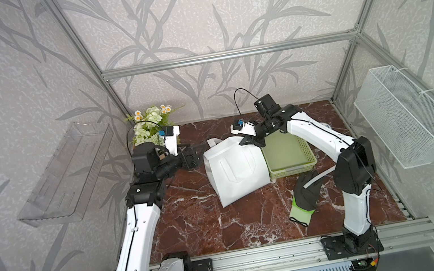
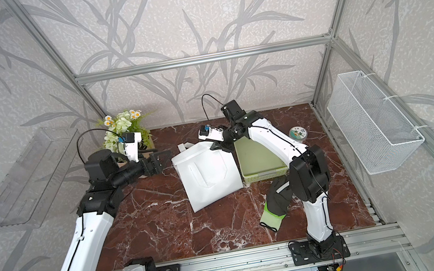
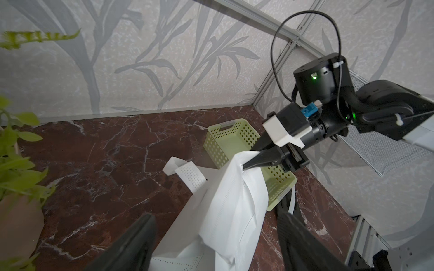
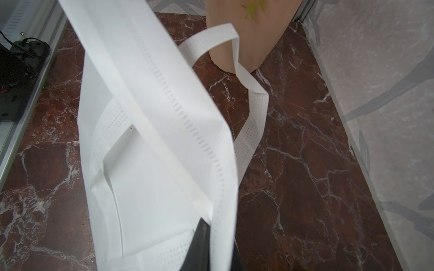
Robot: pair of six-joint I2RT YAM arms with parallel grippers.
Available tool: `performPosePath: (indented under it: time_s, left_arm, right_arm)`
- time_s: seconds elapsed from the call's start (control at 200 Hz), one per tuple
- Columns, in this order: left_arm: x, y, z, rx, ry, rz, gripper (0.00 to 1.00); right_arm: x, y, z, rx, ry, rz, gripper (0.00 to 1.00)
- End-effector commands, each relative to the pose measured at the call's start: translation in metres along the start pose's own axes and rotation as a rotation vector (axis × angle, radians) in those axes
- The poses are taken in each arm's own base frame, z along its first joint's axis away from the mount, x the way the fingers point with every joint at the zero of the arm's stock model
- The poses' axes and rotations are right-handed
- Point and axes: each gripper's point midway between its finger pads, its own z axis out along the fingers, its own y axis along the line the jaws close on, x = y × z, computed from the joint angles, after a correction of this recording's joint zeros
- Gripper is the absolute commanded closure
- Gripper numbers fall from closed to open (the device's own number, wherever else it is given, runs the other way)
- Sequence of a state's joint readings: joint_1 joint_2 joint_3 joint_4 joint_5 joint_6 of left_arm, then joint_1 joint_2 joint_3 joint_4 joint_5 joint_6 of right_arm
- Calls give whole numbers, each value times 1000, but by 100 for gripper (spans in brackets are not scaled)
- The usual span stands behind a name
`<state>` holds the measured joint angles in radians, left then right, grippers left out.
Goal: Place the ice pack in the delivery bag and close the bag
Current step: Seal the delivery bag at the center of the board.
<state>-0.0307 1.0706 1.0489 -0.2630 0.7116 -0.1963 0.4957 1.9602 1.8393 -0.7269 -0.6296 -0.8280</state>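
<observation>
Pinching a top corner of the delivery bag, the right gripper is clamping its black tapered fingers together on the white non-woven fabric. The left wrist view is showing this grip plainly, while the right wrist view is cutting the fingers off at its edge. The bag is standing upright and creased on the red-brown marble tabletop, one side resting against the green basket, a perforated plastic tray. No view is showing the bag's mouth or lining, so its contents cannot be told. One perforated strap handle is looping loosely onto the marble in the right wrist view; in both top views only a short stub of it is showing. The left gripper is hanging just beside the bag, jaws spread wide and holding nothing. A black-and-green glove is lying near the right arm, which is covering part of it. A round tin is showing clearly in a top view, beyond the basket.
</observation>
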Motion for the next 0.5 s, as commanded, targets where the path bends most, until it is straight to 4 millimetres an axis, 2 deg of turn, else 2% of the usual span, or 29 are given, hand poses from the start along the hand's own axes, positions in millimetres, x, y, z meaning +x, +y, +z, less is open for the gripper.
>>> performPosePath:
  time_s: [0.0,0.2,0.495]
  left_arm:
    - [7,12,14,-18,62,-34,17]
    - [35,7,39,69,157,8,18]
    - [67,6,56,103,239,34,22]
  right_arm:
    - [2,2,-8,16,9,-9,90]
    - [2,3,-8,17,9,-9,90]
    - [0,1,-10,23,8,-11,90]
